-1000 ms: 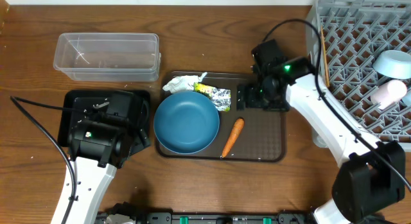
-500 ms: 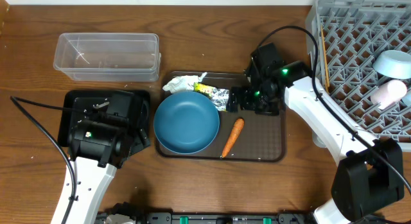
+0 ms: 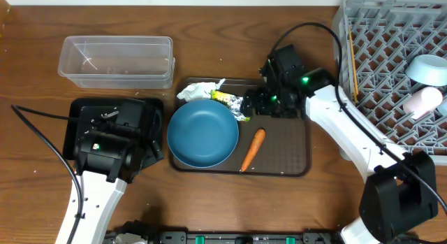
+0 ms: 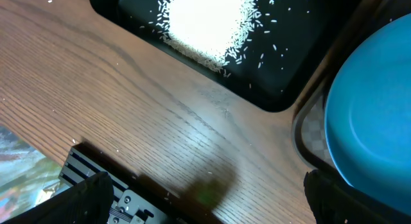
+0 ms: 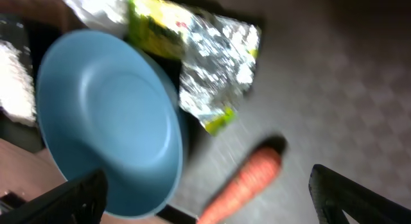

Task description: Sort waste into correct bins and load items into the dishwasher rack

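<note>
Hovering the right gripper (image 3: 253, 104) above the upper middle of the dark brown serving tray (image 3: 286, 149), jaws spreading wide apart and clamping nothing, just right of the foil wrapper (image 3: 236, 104). Seeing that silver and green-yellow wrapper lying crinkled on the serving tray's upper part, touching the rim of the large dark-blue bowl (image 3: 202, 132). Finding the bowl sitting upright on the serving tray's left half. Spotting crumpled white paper (image 3: 197, 91) at the serving tray's upper left corner, and the small orange carrot (image 3: 253, 149) lying slantwise on the serving tray just right of the bowl, apart from the wrapper.

Hanging the left gripper (image 4: 202, 198) high over the table just left of the serving tray, jaws likewise standing wide apart and gripping nothing. Seeing the heap of white rice (image 4: 205, 22) lying in the black tray (image 4: 295, 70), close beside the serving tray's left edge.

Noting the clear tub (image 3: 119, 80) up and left of the serving tray. Finding the grey dishwasher rack (image 3: 377, 55) to the serving tray's right, carrying the light-blue bowl (image 3: 427, 68), the cup (image 3: 422, 101) and the chopsticks (image 3: 352, 59).
</note>
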Tool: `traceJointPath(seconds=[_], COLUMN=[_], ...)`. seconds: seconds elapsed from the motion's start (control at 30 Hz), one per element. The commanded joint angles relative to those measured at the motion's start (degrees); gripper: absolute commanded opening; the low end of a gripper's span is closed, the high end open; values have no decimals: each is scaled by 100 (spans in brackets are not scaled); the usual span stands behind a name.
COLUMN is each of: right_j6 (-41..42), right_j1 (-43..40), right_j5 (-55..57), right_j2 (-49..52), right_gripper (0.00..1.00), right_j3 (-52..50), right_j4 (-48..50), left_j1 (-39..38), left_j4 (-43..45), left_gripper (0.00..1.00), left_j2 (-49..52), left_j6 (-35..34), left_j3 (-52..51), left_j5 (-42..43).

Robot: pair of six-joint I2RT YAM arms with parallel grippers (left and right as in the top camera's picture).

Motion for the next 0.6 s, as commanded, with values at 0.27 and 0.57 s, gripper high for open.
traceJointPath(seconds=[0.27,0.57], right_j6=[546,968], right_j1=[168,205], right_j5=[529,326], right_j2=[278,837], right_gripper=[95,99], right_j3=[-26,-26], right_j4=[702,1154], left_j1=[28,28], left_j4=[-17,-17], left_gripper=[98,98], left_j2=[0,0], left_j6=[-74,-74], left_j3=[57,57], left_j5=[-52,-52])
